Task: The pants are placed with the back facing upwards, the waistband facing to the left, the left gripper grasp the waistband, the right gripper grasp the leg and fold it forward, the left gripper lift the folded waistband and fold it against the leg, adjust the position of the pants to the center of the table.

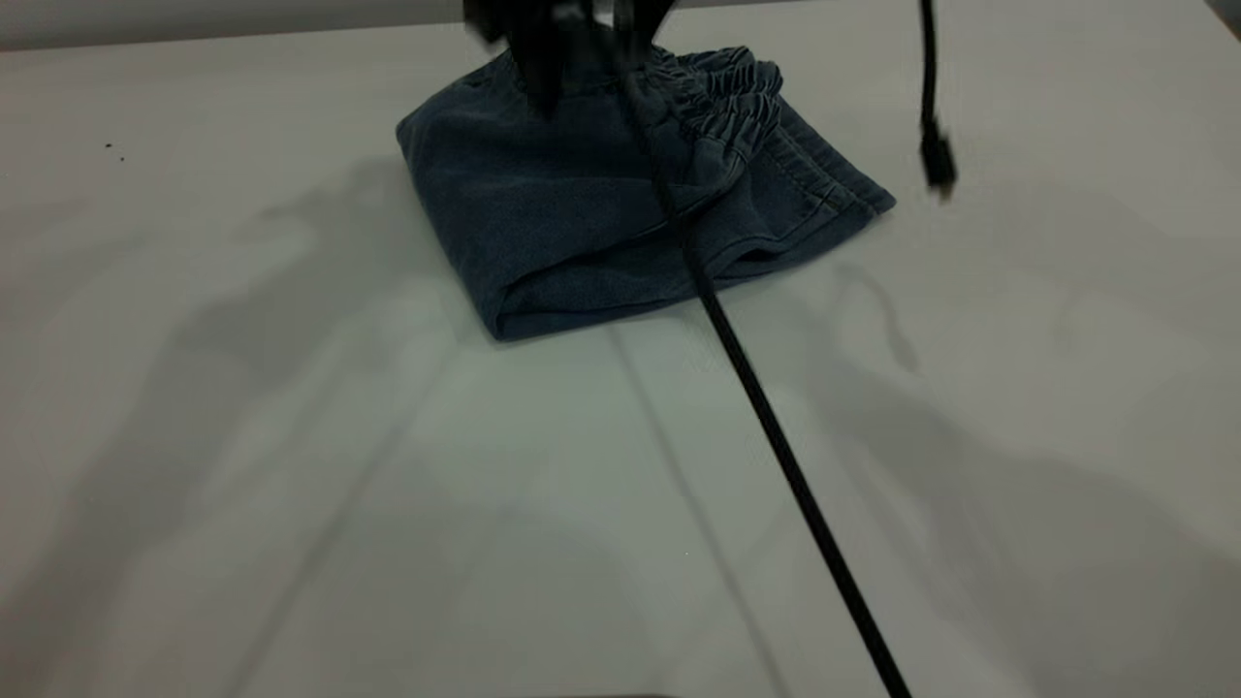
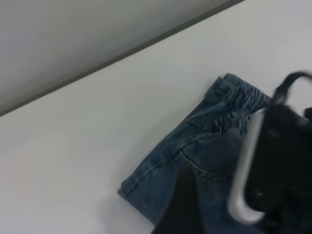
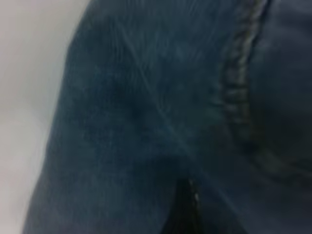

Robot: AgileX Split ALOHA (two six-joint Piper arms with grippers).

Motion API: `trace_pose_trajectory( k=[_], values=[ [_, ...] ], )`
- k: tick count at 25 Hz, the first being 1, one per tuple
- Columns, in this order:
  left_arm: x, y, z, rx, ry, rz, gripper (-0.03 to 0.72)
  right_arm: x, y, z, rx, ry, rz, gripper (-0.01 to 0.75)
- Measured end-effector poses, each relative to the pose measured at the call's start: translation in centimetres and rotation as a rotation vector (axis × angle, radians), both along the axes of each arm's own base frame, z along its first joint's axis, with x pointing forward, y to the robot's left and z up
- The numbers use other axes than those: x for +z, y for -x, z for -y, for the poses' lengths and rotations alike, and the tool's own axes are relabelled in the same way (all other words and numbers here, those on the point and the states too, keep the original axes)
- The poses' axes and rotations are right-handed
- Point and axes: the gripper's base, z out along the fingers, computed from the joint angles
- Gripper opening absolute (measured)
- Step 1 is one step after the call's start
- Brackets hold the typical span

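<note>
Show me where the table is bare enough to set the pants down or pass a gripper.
The table is bare across the whole near half in front of the folded pants, cut only by a black cable running diagonally. Wide bare strips also flank the pants on both sides. It is crowded only at the far edge, where a dark gripper hangs over the waistband.

Black gripper (image 1: 543,58) down at far side of scene in exterior view, body cut off by top edge, blurred. Jaw state unreadable. Black cable (image 1: 766,417) running from it diagonally toward near edge. Second cable end (image 1: 937,160) dangling at right, arm itself out of shot. In left wrist view, black gripper body with silver-grey block (image 2: 273,170) filling lower corner, blurred, fingers not made out. Right wrist view pressed close, only dark finger tip (image 3: 187,209) visible.
</note>
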Motion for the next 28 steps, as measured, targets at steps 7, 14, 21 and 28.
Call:
trace_pose_trajectory(
  k=[7, 14, 21, 28],
  values=[
    [-0.1, 0.1, 0.0, -0.006, -0.005, -0.018, 0.590, -5.6, -0.3, 0.5, -0.073, 0.078, -0.046, 0.486],
    [-0.2, 0.2, 0.0, -0.007, -0.007, -0.024, 0.590, -6.2, 1.3, 1.2, -0.240, 0.092, -0.272, 0.472],
    [-0.2, 0.2, 0.0, -0.010, -0.008, -0.030, 0.590, -6.0, 2.4, -0.5, -0.397, -0.116, -0.459, 0.471],
    [-0.2, 0.3, 0.0, -0.014, -0.013, -0.035, 0.590, -3.2, 1.3, -0.7, -0.334, -0.074, -0.390, 0.470]
  ],
)
